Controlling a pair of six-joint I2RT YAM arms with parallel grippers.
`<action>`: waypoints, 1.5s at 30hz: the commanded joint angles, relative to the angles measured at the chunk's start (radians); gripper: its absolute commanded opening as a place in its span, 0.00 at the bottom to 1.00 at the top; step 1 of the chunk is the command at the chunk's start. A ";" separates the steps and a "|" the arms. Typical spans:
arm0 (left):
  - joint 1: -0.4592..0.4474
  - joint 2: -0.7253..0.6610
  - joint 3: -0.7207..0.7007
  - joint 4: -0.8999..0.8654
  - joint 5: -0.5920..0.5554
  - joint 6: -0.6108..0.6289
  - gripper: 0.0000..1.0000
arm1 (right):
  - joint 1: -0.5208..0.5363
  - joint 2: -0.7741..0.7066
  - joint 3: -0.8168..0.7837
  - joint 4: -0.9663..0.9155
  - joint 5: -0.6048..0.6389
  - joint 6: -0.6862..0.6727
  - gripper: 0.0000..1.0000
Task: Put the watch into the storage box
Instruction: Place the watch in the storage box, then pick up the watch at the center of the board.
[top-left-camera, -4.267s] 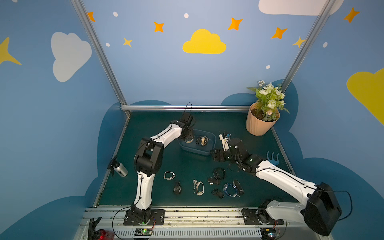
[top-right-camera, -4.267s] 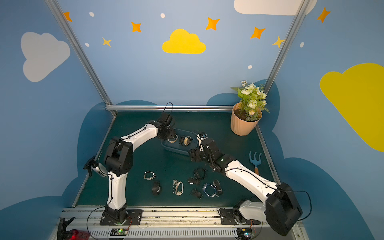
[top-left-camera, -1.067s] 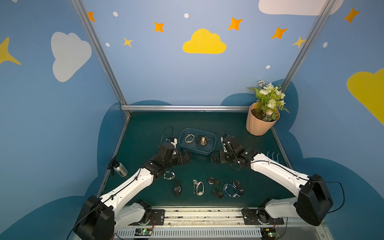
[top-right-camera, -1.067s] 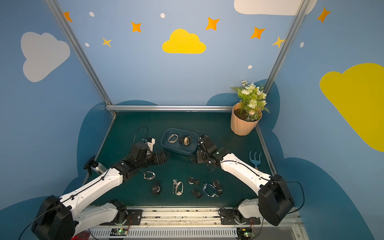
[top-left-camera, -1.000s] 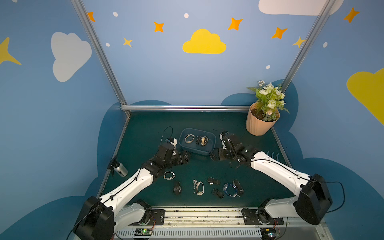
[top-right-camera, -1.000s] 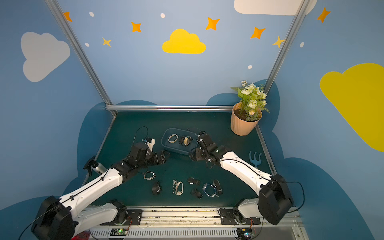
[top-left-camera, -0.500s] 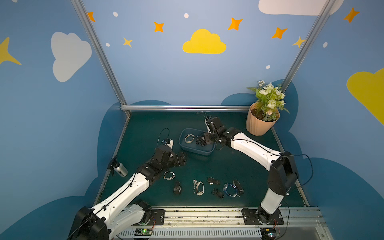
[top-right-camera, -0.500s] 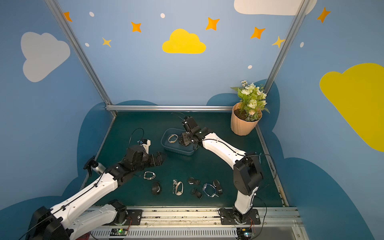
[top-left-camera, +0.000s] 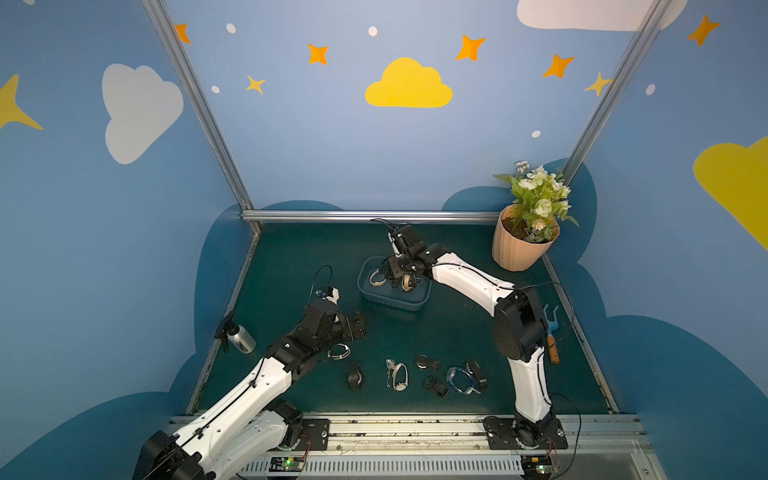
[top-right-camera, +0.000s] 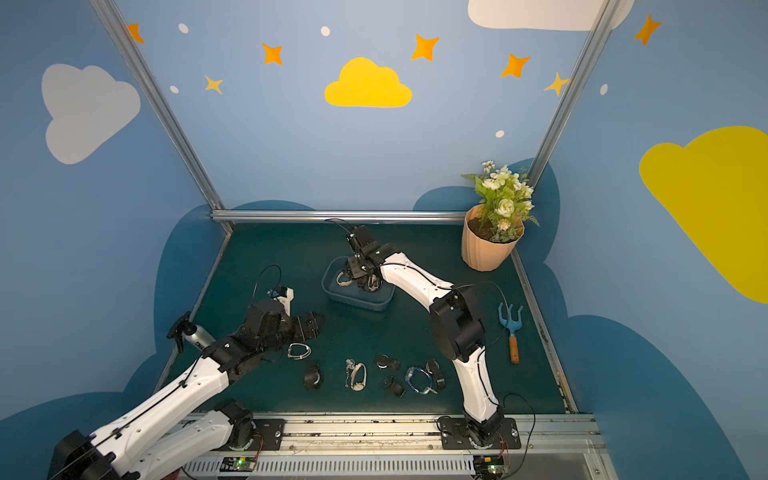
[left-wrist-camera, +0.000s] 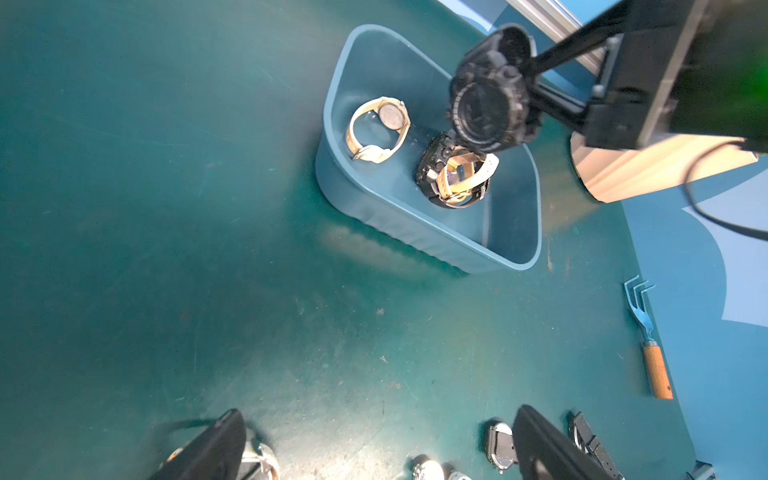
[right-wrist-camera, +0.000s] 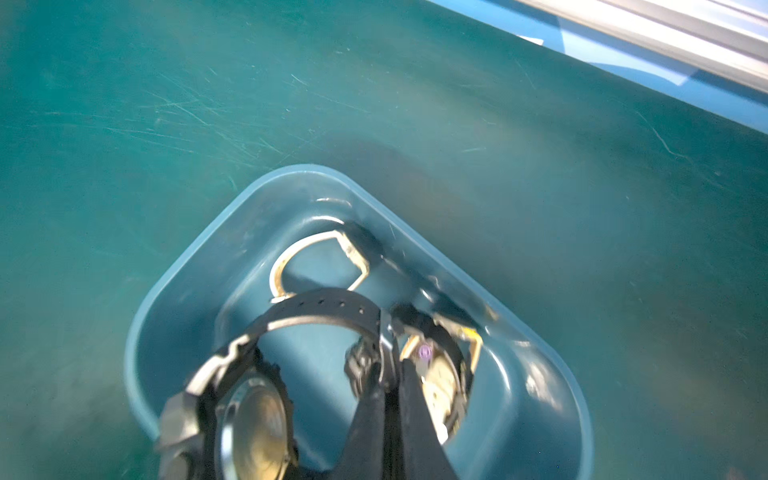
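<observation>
Green mat (top-left-camera: 457, 332): R end effector (right-wrist-camera: 384, 365) clamped on blk watch (left-wrist-camera: 486, 110) over storage box (left-wrist-camera: 374, 208); L end effector (top-left-camera: 355, 327) wide open, empty.

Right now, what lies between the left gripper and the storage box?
Only bare green mat separates the left gripper from the storage box, clearest in the left wrist view.

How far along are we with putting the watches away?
Done: a beige watch and a tangled pair lie in the storage box. In hand: the right gripper, shut on a black watch, hangs over the box. Remaining: several watches on the table by the open left gripper.
</observation>
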 joint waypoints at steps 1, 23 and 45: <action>0.007 -0.022 0.000 -0.035 -0.029 -0.001 1.00 | 0.004 0.053 0.054 0.005 0.029 -0.035 0.02; 0.010 -0.043 -0.006 -0.043 -0.049 -0.026 1.00 | -0.002 -0.002 0.102 0.037 -0.023 -0.062 0.65; 0.014 0.114 0.078 -0.093 0.020 -0.040 0.99 | -0.009 -0.745 -0.830 0.362 -0.222 0.110 0.83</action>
